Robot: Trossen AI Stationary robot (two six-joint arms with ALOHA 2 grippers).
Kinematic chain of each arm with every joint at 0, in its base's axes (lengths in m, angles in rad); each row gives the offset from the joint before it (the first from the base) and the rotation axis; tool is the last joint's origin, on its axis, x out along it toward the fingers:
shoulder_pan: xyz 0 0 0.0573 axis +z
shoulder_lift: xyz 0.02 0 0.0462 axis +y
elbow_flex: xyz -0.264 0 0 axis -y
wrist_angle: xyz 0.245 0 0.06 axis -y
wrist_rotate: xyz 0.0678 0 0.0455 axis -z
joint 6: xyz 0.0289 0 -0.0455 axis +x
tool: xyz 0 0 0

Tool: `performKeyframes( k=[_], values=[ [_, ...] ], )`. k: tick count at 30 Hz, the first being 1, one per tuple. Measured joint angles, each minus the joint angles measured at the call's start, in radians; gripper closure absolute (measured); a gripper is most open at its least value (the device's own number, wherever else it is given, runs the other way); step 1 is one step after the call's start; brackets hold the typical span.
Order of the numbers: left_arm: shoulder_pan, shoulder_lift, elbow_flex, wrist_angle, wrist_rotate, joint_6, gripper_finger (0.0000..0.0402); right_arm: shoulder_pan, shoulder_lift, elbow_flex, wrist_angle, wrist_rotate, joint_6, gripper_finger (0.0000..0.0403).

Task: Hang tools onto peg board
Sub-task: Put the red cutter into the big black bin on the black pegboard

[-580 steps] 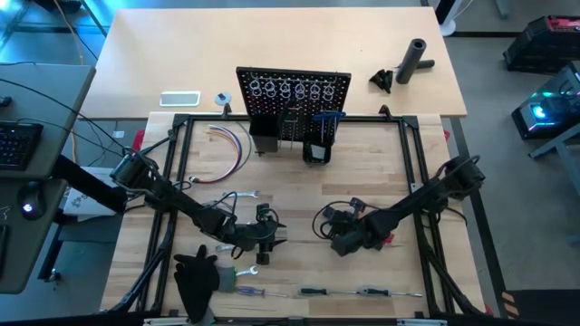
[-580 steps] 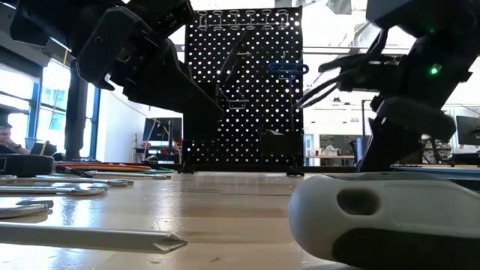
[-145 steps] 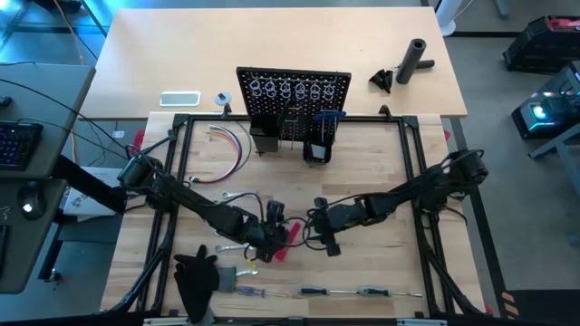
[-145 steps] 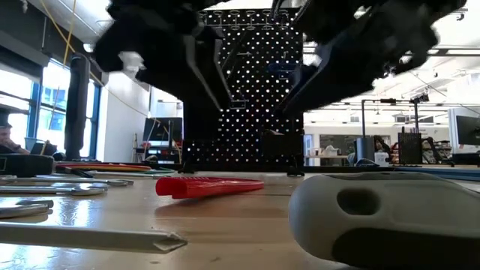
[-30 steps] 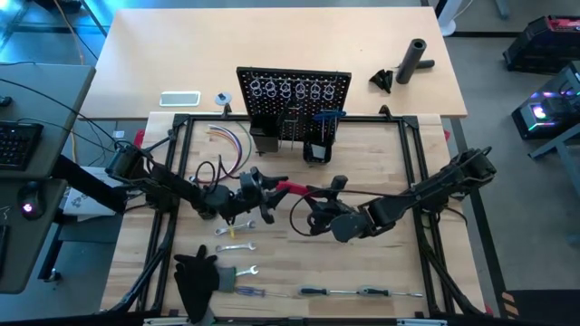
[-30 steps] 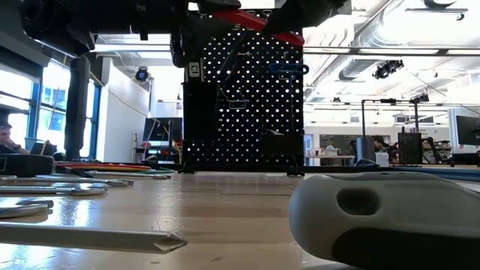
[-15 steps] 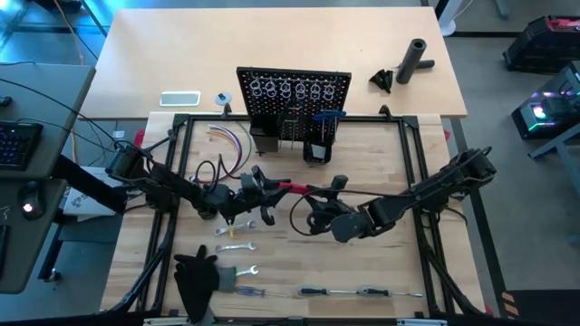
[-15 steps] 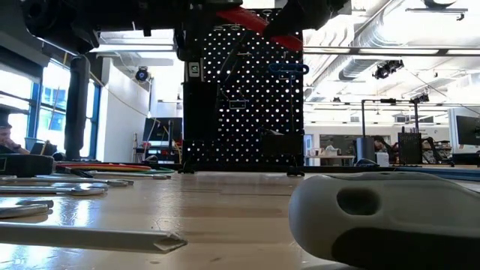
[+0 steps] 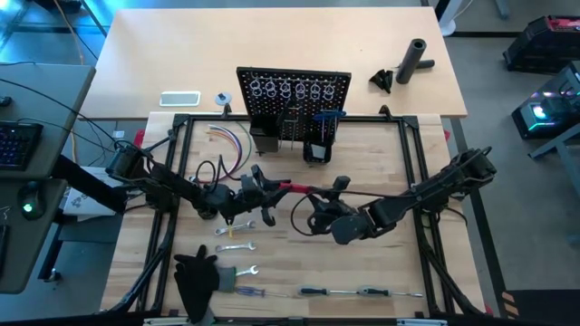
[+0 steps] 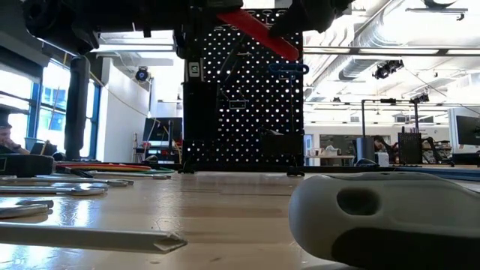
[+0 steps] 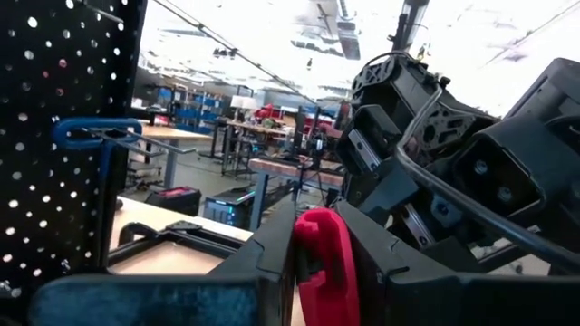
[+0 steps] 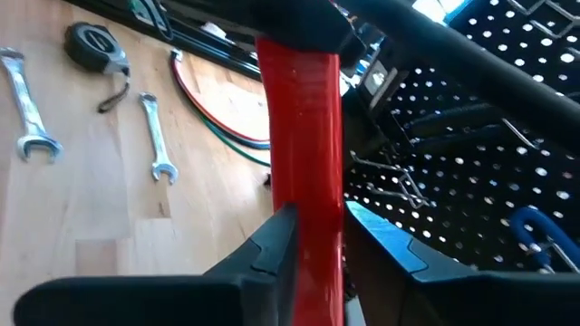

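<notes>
Both arms held one red-handled tool [image 9: 292,187] in the air just in front of the peg board [image 9: 294,93], well clear of the bench [image 9: 381,163]. The left gripper [image 9: 268,188] was clenched on one end of it and the right gripper [image 9: 332,188] on the other; each wrist view showed the red handle pinched between that arm's own dark fingers, with the other arm's gripper close behind it.

This looked like a hand-over or a re-grip before hanging. To do it well, one gripper should probably let go only when the other has a firm, square hold, and the holding arm should then turn the tool so its hanging end faces a free hook on the peg board. With two grippers so near each other, a slow, straight separation would likely avoid a knock.

On the peg board, a blue-handled tool [image 9: 328,115] already hung at its right side, beneath the row of silver rings [image 9: 292,89], so that spot was taken. In front of the peg board lay silver wrenches [image 9: 236,231] and, to its front left, a bundle of coloured wires [image 9: 231,145]; screwdrivers [image 9: 362,292] lay farthest from it.
</notes>
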Motion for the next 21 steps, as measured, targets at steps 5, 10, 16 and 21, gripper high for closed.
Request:
performKeyframes(
  k=[5, 10, 16, 21],
  values=[
    [0.000, -0.009, 0.000, -0.006, 0.004, 0.042, 0.0350, 0.021, 0.000, 0.000, -0.029, 0.069, -0.001, 0.0296],
    [0.000, -0.096, 0.000, -0.084, -0.001, 0.130, 0.0350, 0.048, 0.000, 0.000, -0.076, 0.123, 0.027, 0.0262],
    [0.019, -0.273, 0.064, -0.393, -0.012, 0.260, 0.0350, 0.062, 0.000, 0.000, -0.250, 0.111, 0.211, 0.0237],
    [0.049, -0.370, 0.179, -0.718, -0.030, 0.357, 0.0350, 0.065, 0.000, 0.000, -0.430, 0.031, 0.417, 0.0235]
  ],
)
